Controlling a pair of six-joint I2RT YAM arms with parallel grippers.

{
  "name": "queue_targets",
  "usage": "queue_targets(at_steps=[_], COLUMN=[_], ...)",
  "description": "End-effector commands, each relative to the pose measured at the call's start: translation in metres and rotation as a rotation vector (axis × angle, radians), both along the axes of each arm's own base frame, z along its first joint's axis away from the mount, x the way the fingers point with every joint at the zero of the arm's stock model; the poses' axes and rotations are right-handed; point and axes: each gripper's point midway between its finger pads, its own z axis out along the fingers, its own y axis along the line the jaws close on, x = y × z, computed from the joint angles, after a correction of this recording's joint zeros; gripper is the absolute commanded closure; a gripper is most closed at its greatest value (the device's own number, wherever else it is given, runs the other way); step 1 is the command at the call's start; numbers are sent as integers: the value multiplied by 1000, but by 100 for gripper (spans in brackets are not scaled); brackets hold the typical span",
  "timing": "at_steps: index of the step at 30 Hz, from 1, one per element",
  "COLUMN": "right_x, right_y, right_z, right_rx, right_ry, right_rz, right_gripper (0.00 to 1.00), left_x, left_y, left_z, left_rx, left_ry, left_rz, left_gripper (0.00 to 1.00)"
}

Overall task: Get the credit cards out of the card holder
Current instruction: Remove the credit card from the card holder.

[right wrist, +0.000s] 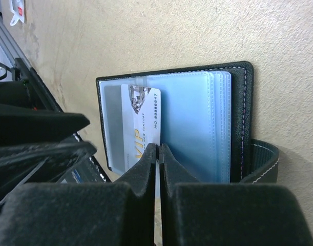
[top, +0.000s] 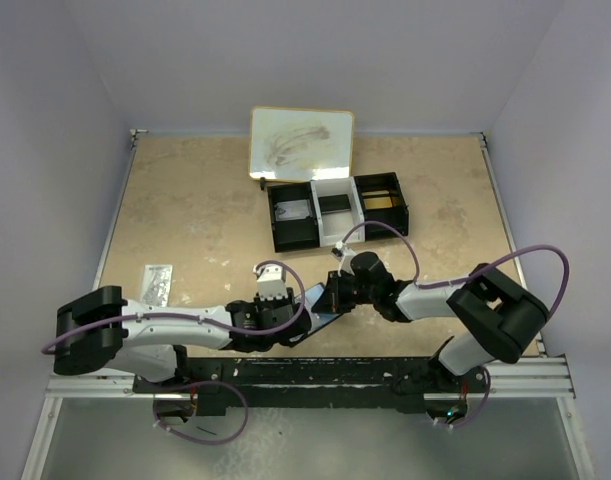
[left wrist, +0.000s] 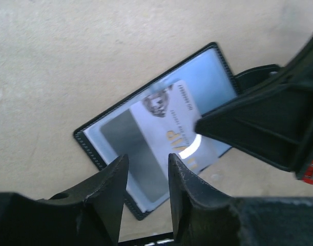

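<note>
Holder [right wrist: 243, 118] lies open on the table [top: 185, 220] near the front edge, a card [right wrist: 141, 118] in its clear pocket. The card looks thin, stiff, slick and light, so pinch its free edge and pin the floppy holder. Right gripper [right wrist: 157, 154] is pressed together on the card edge, left gripper [left wrist: 148, 177] is spread over the holder. Tray [top: 274, 220] contents are too small to tell.

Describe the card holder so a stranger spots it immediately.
On the tan tabletop, look where the left end effector and right end effector meet. The small black stitched bifold card holder lies open there, showing clear bluish pockets and a white VIP card, unlike the bigger black-and-white three-compartment tray beyond.
</note>
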Motion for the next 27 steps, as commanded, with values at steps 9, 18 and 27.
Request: queue_targets(at_steps=[9,18,27], right_x=[1,-5,-16], right_y=[-5,5,17], right_z=[-8,0,4], right_rx=[-10,53,130], right_ry=[5,10,30], right_rz=[-25,31,126], right_gripper=[96,89,80], left_x=[-1,-8,-10], left_y=[-31,-18,-13], left_z=[-3,-25,-35], left_rx=[-145,-127,-90], left_ry=[14,52,65], left_rz=[9,21,17], left_gripper=[67,72,82])
